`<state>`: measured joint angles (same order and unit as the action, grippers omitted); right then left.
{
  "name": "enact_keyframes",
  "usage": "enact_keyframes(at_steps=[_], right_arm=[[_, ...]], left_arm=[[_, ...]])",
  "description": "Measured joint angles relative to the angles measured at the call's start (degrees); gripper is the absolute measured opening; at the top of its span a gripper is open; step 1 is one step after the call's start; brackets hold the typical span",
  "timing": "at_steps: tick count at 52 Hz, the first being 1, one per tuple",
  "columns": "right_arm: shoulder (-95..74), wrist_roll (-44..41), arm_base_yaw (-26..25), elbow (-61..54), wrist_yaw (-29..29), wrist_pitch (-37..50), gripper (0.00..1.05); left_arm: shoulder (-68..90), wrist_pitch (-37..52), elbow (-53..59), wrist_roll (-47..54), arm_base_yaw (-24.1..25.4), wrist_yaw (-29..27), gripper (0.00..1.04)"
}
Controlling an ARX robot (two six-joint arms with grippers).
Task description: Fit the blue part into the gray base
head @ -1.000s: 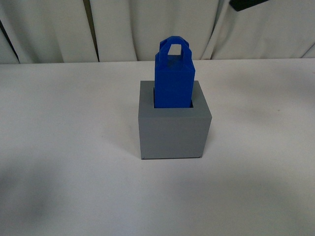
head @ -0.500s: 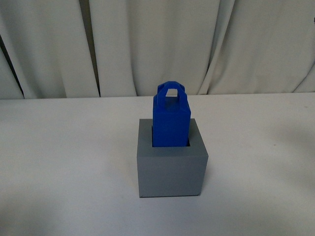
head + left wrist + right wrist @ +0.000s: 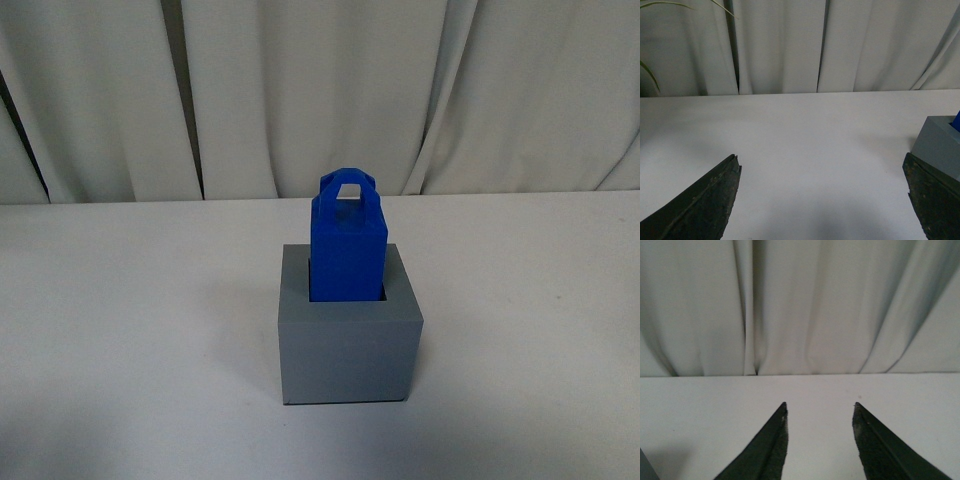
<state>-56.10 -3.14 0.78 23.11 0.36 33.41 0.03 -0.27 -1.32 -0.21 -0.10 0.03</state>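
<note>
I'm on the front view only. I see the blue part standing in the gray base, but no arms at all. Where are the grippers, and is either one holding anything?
Observer: The left gripper is open and empty, with only bare table between its tips.
Operator: Is it anywhere near the base?
Observer: No. In the left wrist view the gray base sits farther off, beyond the right finger, with a sliver of the blue part above it. The finger and base do not touch.
Operator: And the right side?
Observer: The right gripper is open too, with nothing between its tips, and it points across the table toward the curtain.
</note>
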Motion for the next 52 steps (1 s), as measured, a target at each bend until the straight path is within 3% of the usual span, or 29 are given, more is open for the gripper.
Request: enact_keyframes(at_steps=[7,9,52], right_arm=[[4.85,2.03,-0.74,-7.28,-0.33,1.29,0.05],[6.25,2.08,-0.74,-8.68,-0.42,1.42,0.01],[30.42,2.43,-0.74,-22.67,-0.42,-7.91,0.02]], left_arm=[[0.0,0.0,0.0,-0.02,0.0,-0.04,0.99],[0.0,0.0,0.0,-0.02,0.02,-0.04,0.99],[0.0,0.0,0.0,0.0,0.0,-0.04,0.99]])
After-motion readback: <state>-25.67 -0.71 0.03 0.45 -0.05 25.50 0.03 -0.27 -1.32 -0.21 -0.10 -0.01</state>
